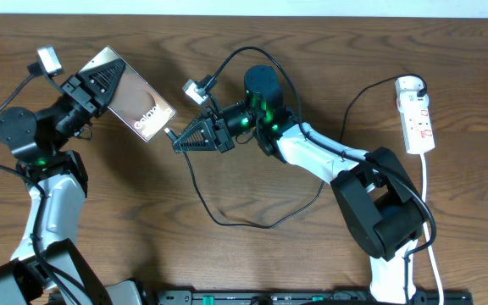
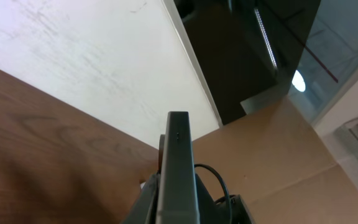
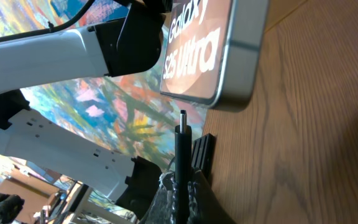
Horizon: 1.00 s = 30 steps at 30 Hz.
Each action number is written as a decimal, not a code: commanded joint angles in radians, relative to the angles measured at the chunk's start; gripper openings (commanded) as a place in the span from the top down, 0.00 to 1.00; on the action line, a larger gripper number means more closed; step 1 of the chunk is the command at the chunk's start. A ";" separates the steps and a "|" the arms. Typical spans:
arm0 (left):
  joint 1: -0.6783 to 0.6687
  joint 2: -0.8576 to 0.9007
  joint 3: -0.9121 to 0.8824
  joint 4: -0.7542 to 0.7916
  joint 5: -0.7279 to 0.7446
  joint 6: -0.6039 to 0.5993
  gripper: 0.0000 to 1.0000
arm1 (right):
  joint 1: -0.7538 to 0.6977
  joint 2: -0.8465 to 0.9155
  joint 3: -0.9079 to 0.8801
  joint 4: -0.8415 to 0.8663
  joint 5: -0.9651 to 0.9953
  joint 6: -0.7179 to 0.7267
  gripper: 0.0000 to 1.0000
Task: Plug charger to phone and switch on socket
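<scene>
My left gripper (image 1: 100, 83) is shut on the phone (image 1: 138, 106) and holds it tilted above the table, its glossy screen with white "Galaxy" lettering facing up. In the left wrist view the phone (image 2: 178, 168) shows edge-on between the fingers (image 2: 179, 208). My right gripper (image 1: 185, 140) is shut on the charger's plug end (image 1: 169, 133), whose tip points at the phone's lower end, a small gap away. In the right wrist view the plug tip (image 3: 183, 124) stands just below the phone's end (image 3: 229, 56). The charger cable (image 1: 227, 222) loops over the table. The white socket (image 1: 416, 114) lies at the far right.
A white cord (image 1: 428, 212) runs from the socket toward the front edge. The right arm's dark base (image 1: 384, 212) stands at the front right. A black rail (image 1: 312, 297) lies along the table's front edge.
</scene>
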 commanded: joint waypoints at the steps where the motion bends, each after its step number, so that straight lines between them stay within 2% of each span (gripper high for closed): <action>1: 0.002 -0.003 0.013 0.013 0.024 -0.004 0.92 | 0.014 -0.010 0.014 0.004 -0.003 0.007 0.99; 30: -0.036 -0.002 0.012 0.013 0.035 0.003 0.93 | 0.014 -0.010 0.014 0.013 -0.003 0.008 0.99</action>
